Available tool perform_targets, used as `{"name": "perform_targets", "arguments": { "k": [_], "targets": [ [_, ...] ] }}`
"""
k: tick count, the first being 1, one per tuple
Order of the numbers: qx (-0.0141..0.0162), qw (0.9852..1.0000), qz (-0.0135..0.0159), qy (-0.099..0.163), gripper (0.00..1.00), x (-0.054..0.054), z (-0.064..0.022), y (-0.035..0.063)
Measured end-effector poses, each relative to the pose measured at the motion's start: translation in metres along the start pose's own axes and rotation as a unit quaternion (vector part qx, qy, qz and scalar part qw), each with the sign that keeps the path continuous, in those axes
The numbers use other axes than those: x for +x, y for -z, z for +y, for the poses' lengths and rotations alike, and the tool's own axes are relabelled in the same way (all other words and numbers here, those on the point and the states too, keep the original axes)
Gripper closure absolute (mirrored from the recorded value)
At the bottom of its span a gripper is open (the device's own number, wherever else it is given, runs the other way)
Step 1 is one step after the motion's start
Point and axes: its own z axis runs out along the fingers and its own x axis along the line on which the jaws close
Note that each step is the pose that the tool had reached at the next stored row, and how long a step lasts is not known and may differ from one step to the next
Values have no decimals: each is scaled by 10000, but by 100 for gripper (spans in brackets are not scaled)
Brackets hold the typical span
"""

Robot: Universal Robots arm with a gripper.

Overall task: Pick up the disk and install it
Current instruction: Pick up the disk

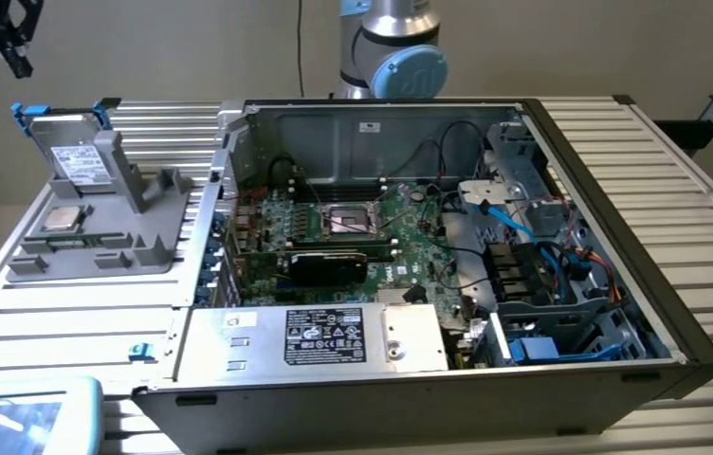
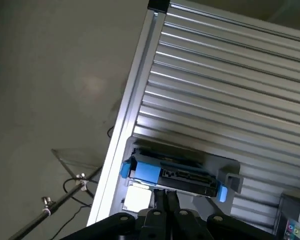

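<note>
Gripper [image 1: 15,59]: in the wrist view its fingers [image 2: 159,200] are pressed together with nothing between them. It hangs in the air above the disk, apart from it.

Disk [image 1: 76,156]: stands on edge, leaning slightly, in a grey holder [image 1: 141,194] at the exterior view's left. Its white label faces the camera and the blue carrier tabs stick out at its top corners. It has not yet been lifted. In the wrist view the disk [image 2: 175,175] shows its upper edge, blue at both ends.

Small square processor chip [image 1: 63,219]: lies flat on the same holder, in front of the disk.

Ribbed metal surface [image 1: 79,313]: carries the holder and, beside it, the open computer case [image 1: 370,133], motherboard exposed. A silver box with a black label [image 1: 325,336] sits at the case's near edge.
</note>
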Motion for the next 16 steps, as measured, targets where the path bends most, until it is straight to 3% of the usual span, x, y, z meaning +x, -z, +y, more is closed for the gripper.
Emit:
{"name": "perform_targets", "arguments": {
  "k": [4,8,12,16],
  "targets": [
    [-3,9993,17,367,89,0,0,0],
    [-5,9973,33,731,89,0,0,0],
    [-8,9940,49,1090,89,0,0,0],
    [-10,9893,66,1454,89,0,-1,-2]
  ]
}}
